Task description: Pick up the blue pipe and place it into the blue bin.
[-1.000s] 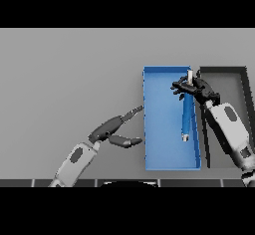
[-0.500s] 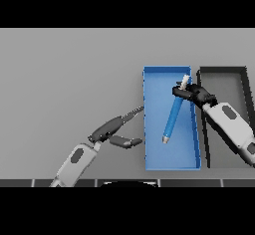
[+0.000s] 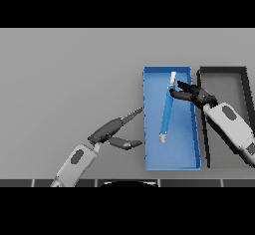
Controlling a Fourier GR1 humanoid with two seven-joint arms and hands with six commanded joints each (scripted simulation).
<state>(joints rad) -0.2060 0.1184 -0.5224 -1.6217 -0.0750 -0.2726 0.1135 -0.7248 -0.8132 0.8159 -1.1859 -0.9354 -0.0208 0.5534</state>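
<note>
The blue pipe (image 3: 166,112) lies slanted inside the blue bin (image 3: 183,147), its pale upper end near the bin's far wall and its lower end around the bin's middle. My right hand (image 3: 195,94) hovers over the bin's right side with fingers straight and spread. Its fingertips reach the pipe's upper part but do not curl round it. My left hand (image 3: 110,128) rests open on the table just left of the bin, fingers pointing toward the bin's left wall.
A black bin (image 3: 225,79) stands directly right of the blue bin, partly covered by my right forearm. Bare grey table stretches to the left and far side.
The pipe hung under my right hand, then tipped and now lies in the blue bin. The right hand has opened and stayed nearly in place. The left hand has barely moved.
</note>
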